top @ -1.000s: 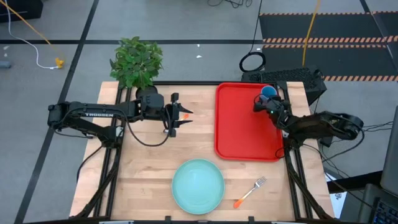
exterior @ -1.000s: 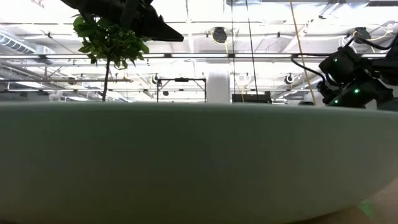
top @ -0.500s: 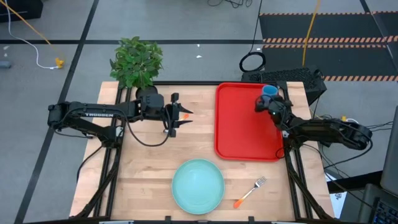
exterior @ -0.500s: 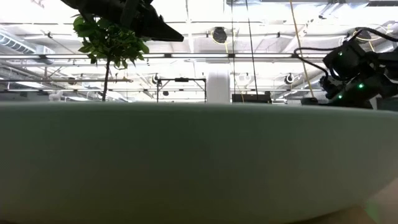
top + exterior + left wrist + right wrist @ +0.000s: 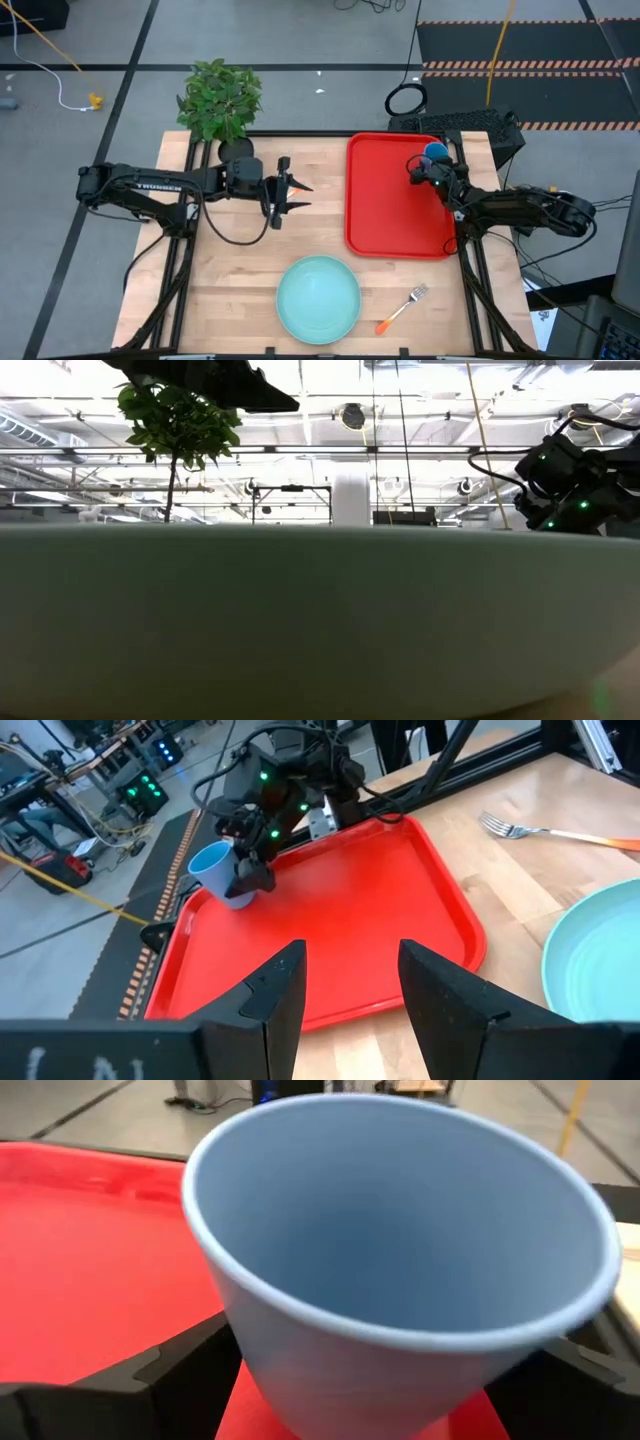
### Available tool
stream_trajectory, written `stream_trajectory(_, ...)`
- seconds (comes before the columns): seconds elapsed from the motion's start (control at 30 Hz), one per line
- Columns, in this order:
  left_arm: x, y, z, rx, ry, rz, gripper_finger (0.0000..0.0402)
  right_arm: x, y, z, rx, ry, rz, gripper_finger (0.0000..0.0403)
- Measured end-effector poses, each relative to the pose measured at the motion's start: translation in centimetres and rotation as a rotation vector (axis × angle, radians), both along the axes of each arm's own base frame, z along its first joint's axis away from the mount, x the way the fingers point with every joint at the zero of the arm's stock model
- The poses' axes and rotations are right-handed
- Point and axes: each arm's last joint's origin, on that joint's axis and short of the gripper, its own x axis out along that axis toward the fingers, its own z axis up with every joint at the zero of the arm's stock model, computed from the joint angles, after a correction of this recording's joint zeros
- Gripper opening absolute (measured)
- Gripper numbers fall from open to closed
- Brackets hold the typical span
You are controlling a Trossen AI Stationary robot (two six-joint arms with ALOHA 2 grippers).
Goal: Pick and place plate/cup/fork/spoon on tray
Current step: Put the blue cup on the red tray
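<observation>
The blue cup point(image 5: 436, 152) is in my right gripper point(image 5: 430, 161), over the far right corner of the red tray point(image 5: 385, 215); it also shows in the left wrist view point(image 5: 218, 875). My left gripper point(image 5: 350, 980) is open, raised above the table left of the tray. In the high view a small orange bit point(image 5: 297, 186) shows by its fingers. I cannot tell if it is the spoon. The turquoise plate point(image 5: 318, 298) lies on the table near the front edge. The orange-handled fork point(image 5: 402, 308) lies to its right. My right gripper pinches the cup's outer wall point(image 5: 262, 1372) between its two fingers point(image 5: 150, 1375), on opposite sides below the rim. The fingers slant down toward the table's far edge. The cup is upright, its mouth up. Whether its base touches the tray, I cannot tell.
A potted plant point(image 5: 220, 100) stands at the table's far left corner. The plate's wall point(image 5: 320, 620) fills the low view. Bare wood lies between the left gripper, the plate and the tray.
My left gripper has gone a little toward the table's front edge and up, still open. My right gripper has stayed over the tray's far right corner with the cup.
</observation>
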Motion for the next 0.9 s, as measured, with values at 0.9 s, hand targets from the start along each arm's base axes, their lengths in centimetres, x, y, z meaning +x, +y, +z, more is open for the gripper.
stream_trajectory(0.9, 0.0, 0.0, -0.1, 0.015, 0.009, -0.004, 0.0163, -0.6, 1.3, 0.0, 0.150, -0.066, 0.074, 0.0396)
